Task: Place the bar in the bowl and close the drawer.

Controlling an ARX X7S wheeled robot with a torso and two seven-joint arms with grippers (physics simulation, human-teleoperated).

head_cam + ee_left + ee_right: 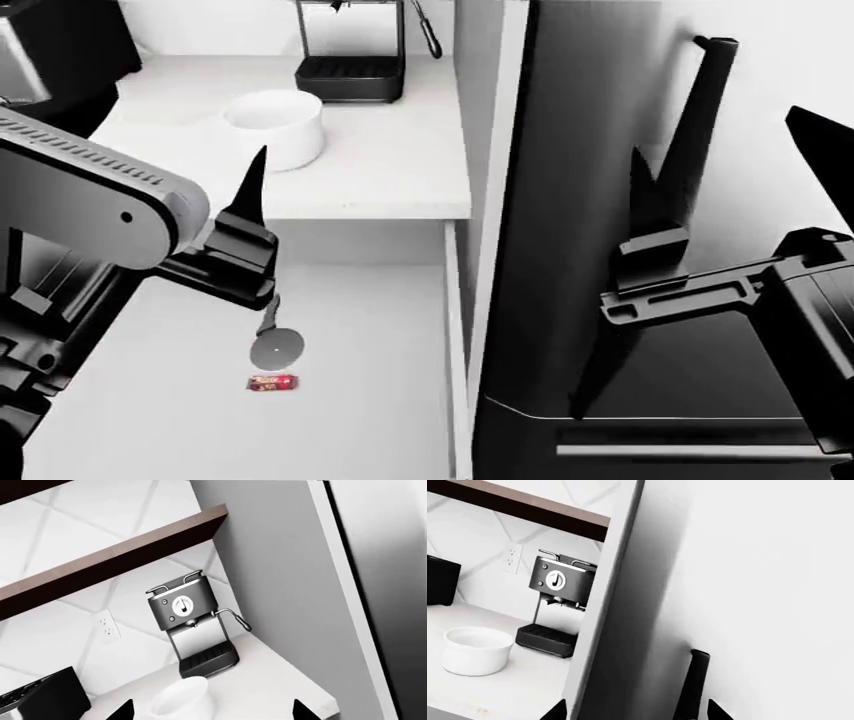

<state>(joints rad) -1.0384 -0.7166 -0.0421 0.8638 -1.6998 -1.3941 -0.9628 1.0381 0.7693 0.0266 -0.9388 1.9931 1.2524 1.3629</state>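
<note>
The bar point(272, 383), small and red-wrapped, lies on the pale grey floor of the open drawer point(380, 330), just in front of the pizza cutter point(276, 346). The white bowl point(275, 124) stands empty on the counter behind the drawer; it also shows as the bowl point(180, 700) and the bowl point(476, 650). My left gripper point(213, 712) is open and empty, held above the drawer's back edge and pointing at the bowl; one finger point(252, 183) shows in the head view. My right gripper point(637, 712) is open and empty, in front of a tall dark panel.
An espresso machine point(350, 42) stands at the back of the counter point(400, 160), behind the bowl. The tall dark panel point(587, 230) to the right carries a black bar handle point(709, 100) next to the right gripper. A dark appliance point(47, 695) sits at the counter's left.
</note>
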